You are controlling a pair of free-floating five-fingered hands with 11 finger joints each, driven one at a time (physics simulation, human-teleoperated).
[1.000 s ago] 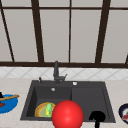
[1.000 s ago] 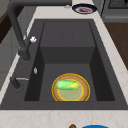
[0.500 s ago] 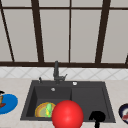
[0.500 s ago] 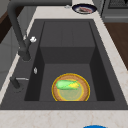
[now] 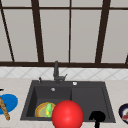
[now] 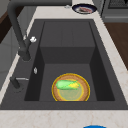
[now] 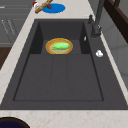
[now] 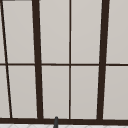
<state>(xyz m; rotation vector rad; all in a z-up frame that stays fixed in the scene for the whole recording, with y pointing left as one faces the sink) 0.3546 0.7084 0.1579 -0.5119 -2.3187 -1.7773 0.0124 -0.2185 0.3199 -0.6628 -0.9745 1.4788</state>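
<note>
A yellow-rimmed plate point(image 5: 41, 110) with a green vegetable point(image 5: 49, 109) on it lies on the floor of the left basin of the dark sink point(image 5: 87, 95); it also shows in the left side view, plate point(image 6: 83, 91), and in the right side view, plate point(image 7: 50, 48). A large red ball point(image 5: 67, 114) hangs close to the camera, in front of the sink's front edge. To its right is a black shape, my right hand point(image 5: 97, 117), over the front rim. A black sliver of my left hand point(image 5: 1, 89) shows at the left edge, above a blue plate point(image 5: 11, 101).
A brown stick-like loaf point(image 5: 4, 109) lies across the blue plate on the left counter. A dark plate with food point(image 5: 124, 113) sits on the right counter. The black faucet point(image 5: 56, 72) stands behind the sink, with a window behind it.
The dark shape that lay over the blue plate at the left has slid off towards the left edge. The red ball, the right hand and the plate in the sink have stayed put.
</note>
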